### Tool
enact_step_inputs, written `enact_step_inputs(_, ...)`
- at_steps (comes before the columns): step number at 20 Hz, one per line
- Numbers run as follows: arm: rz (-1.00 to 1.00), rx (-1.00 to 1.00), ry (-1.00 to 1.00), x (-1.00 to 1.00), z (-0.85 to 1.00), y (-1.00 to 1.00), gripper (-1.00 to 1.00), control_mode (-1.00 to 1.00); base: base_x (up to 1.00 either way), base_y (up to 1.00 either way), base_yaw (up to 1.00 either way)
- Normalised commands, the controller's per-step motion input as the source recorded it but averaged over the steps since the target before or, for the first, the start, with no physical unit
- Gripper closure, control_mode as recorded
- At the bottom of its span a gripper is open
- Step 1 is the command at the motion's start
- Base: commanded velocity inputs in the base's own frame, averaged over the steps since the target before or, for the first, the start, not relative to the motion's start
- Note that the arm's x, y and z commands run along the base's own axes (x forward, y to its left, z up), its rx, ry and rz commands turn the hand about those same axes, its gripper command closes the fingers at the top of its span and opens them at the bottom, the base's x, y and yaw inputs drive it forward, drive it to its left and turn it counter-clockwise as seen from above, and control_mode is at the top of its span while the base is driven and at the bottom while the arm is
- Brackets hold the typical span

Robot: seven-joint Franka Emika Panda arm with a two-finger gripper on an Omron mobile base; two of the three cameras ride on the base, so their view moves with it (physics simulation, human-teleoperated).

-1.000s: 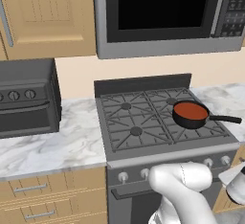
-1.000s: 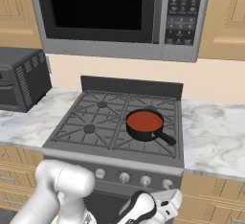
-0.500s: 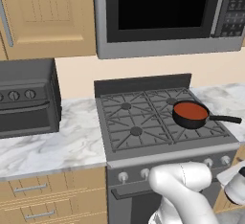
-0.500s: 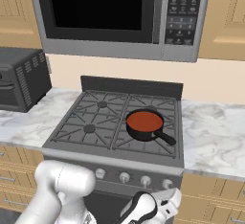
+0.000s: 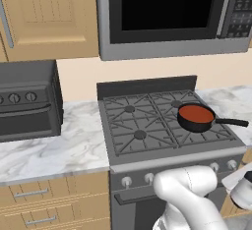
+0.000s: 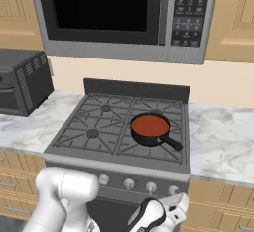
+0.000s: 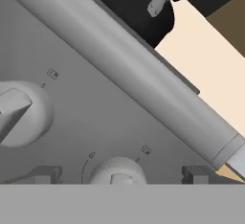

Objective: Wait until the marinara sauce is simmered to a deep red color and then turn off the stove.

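Observation:
The marinara sauce (image 5: 196,113) (image 6: 150,125) is a smooth orange-red disc in a small black long-handled pan (image 5: 189,124) on the front right burner of the stove (image 6: 99,127). My gripper (image 7: 118,176) is low in front of the stove's knob panel, open, and holds nothing. Its two dark fingertips (image 7: 46,173) stand on either side of a round silver knob (image 7: 117,169). A second knob (image 7: 20,114) lies to the left in the hand view, where the pan's black underside (image 7: 134,12) shows above the stove's front rim. The hand (image 6: 163,214) hangs below the row of knobs (image 6: 129,183).
A black toaster oven (image 5: 27,101) stands on the marble counter (image 5: 74,148) left of the stove. A silver-framed microwave (image 5: 167,13) hangs above the burners. Wooden drawers (image 5: 49,202) sit under the counter. The pan's handle (image 5: 231,122) points right.

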Motion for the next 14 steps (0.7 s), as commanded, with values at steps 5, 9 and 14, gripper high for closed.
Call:
enact_step_inputs(5, 0.04, 0.0, 0.0, 0.09, -0.08, -0.15, -1.0, -1.0, 0.0, 0.0, 0.0)
enact_step_inputs(9, 0.03, 0.0, 0.0, 0.07, -0.11, -0.14, -1.0, -1.0, 0.0, 0.0, 0.0)
enact_step_inputs(14, 0.02, 0.0, 0.0, 0.04, -0.1, -0.02, -1.0, -1.0, 0.0, 0.0, 0.0)
